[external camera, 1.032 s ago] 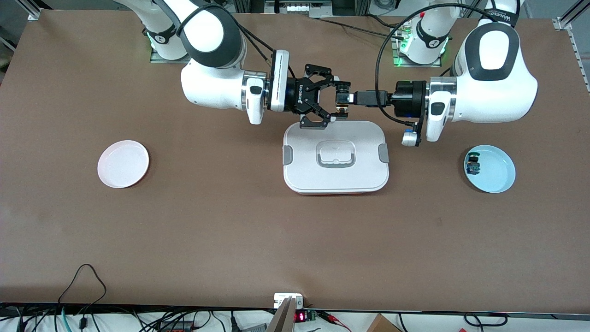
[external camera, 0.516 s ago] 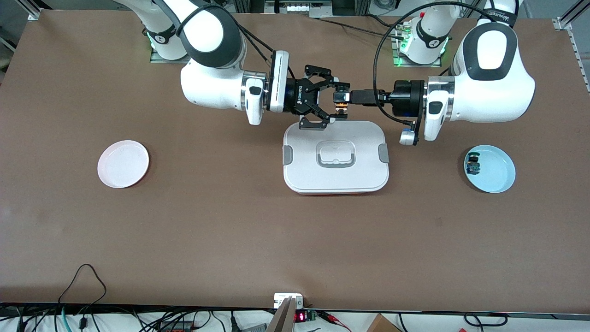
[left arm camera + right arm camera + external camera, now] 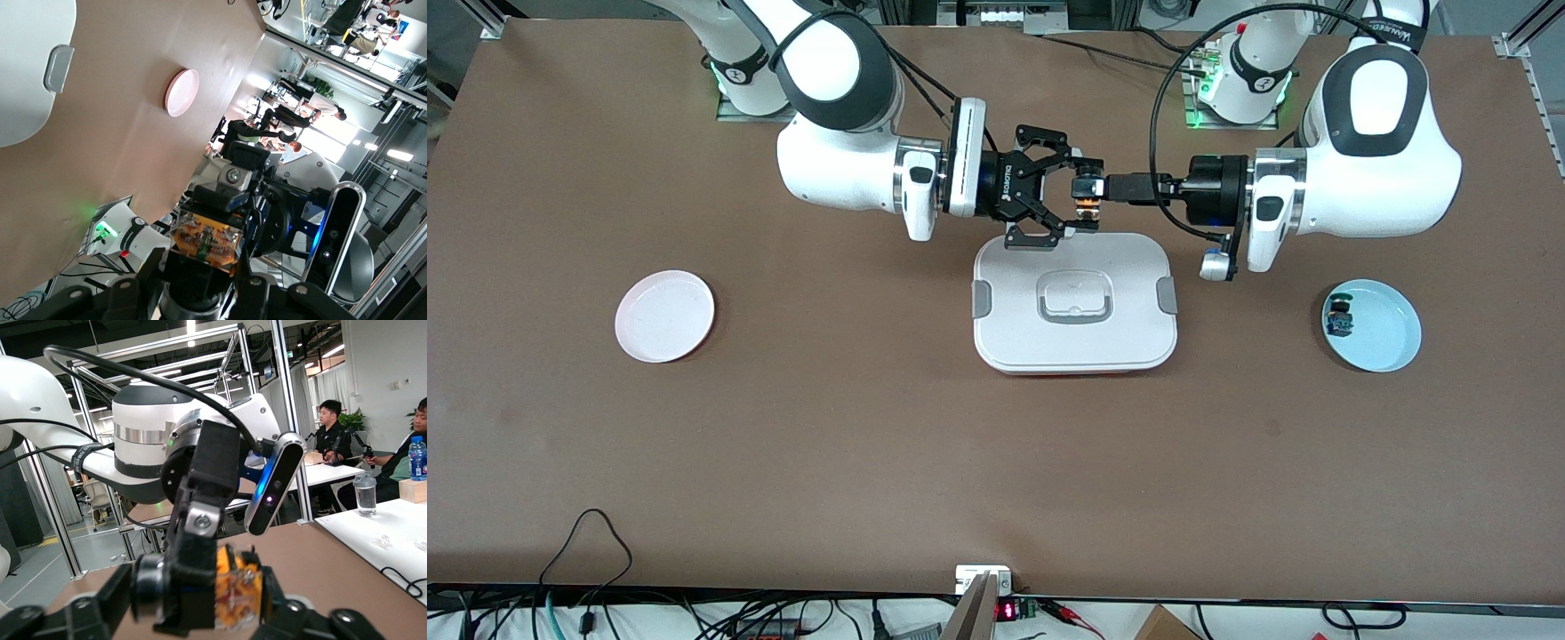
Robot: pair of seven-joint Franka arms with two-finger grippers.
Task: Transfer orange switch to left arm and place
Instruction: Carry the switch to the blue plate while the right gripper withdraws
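The orange switch [image 3: 1086, 210] hangs in the air over the box's [image 3: 1076, 307] edge nearest the robot bases. Both grippers meet there, end to end. My left gripper [image 3: 1090, 188] is shut on the switch's black body. In the left wrist view the switch's orange base [image 3: 203, 241] sticks out past my left gripper [image 3: 200, 287]. My right gripper [image 3: 1076, 193], the multi-link claw, reaches around the same switch along its length. In the right wrist view the switch [image 3: 237, 590] lies within my right gripper [image 3: 195, 597], cap at one side and orange base at the other.
A pink plate [image 3: 664, 316] lies toward the right arm's end of the table. A blue plate [image 3: 1383, 324] toward the left arm's end holds a green-capped switch [image 3: 1339, 317]. Cables trail along the table edge nearest the front camera.
My left gripper has closed on the switch between the right gripper's claws. Both arms have barely shifted over the box.
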